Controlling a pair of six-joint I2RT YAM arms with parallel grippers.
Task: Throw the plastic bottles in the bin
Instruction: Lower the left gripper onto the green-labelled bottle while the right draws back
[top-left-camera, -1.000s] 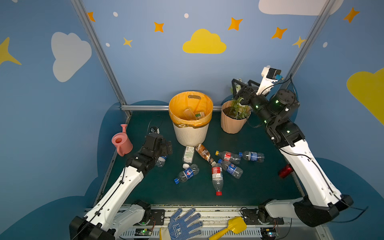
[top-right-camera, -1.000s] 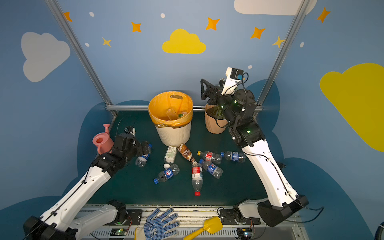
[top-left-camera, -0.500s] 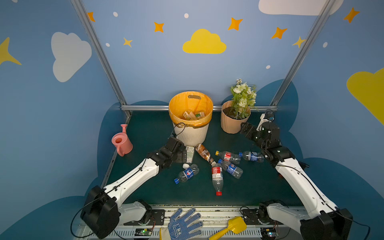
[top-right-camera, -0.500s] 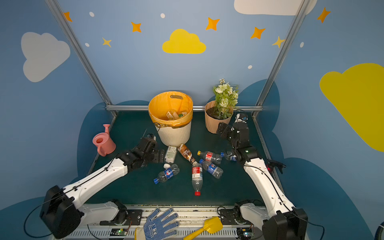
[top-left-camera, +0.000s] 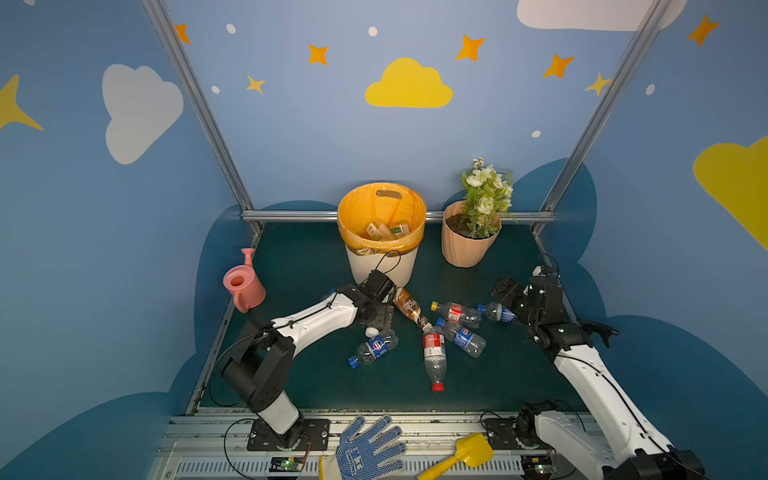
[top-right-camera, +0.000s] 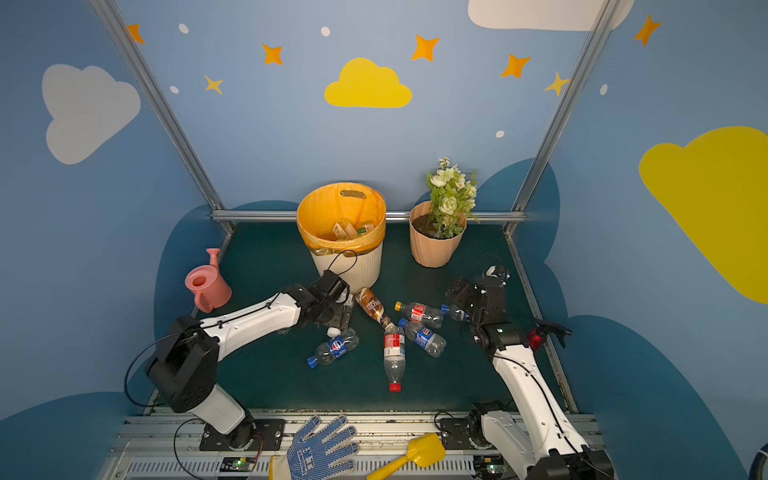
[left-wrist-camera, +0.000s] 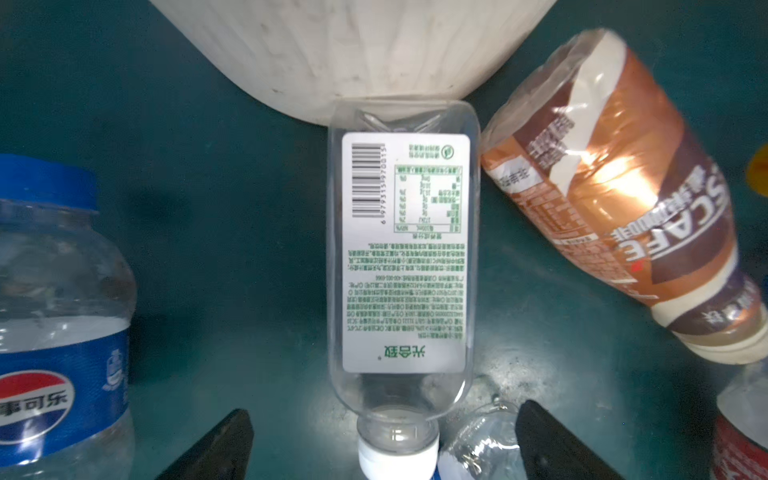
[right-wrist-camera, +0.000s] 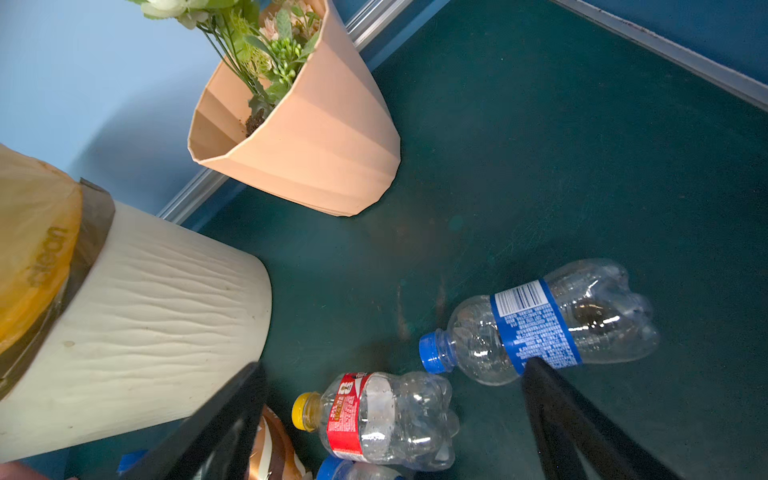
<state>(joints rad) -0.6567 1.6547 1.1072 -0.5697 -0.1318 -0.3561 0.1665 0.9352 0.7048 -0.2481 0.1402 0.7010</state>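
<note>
Blue-dotted glove (top-left-camera: 368, 446) and yellow scoop (top-left-camera: 465, 455) lie on the near rail. Beyond them, loose bottles are scattered around the middle of the dark green mat (top-left-camera: 324, 374). Nearest is a red-capped bottle (top-left-camera: 434, 355), its cap pointing to the near edge, with a Pepsi bottle (top-left-camera: 374, 347) on its left and a second Pepsi bottle (top-left-camera: 463, 337) on its right. Farther back lie a yellow-capped bottle (top-left-camera: 457, 311), a blue-capped bottle (top-left-camera: 498, 312) furthest right, and a brown-label bottle (top-left-camera: 409, 307).

A white-label bottle (left-wrist-camera: 405, 257) lies with its base right against the foot of the bin (top-left-camera: 382, 266). The left gripper (left-wrist-camera: 382, 415) sits low over it, jaws spread wide to either side of its neck and white cap, gripping nothing. The right gripper (right-wrist-camera: 395, 368) hangs above the blue-capped bottle, jaws just as wide and empty. In the right wrist view one jaw crosses that bottle's label.

Farther back the bin stands in the middle, orange liner folded over its rim, with discarded bottles (top-left-camera: 384, 229) inside. A peach flowerpot (top-left-camera: 465, 249) stands to its right, a pink watering can (top-left-camera: 243, 286) at the far left.
</note>
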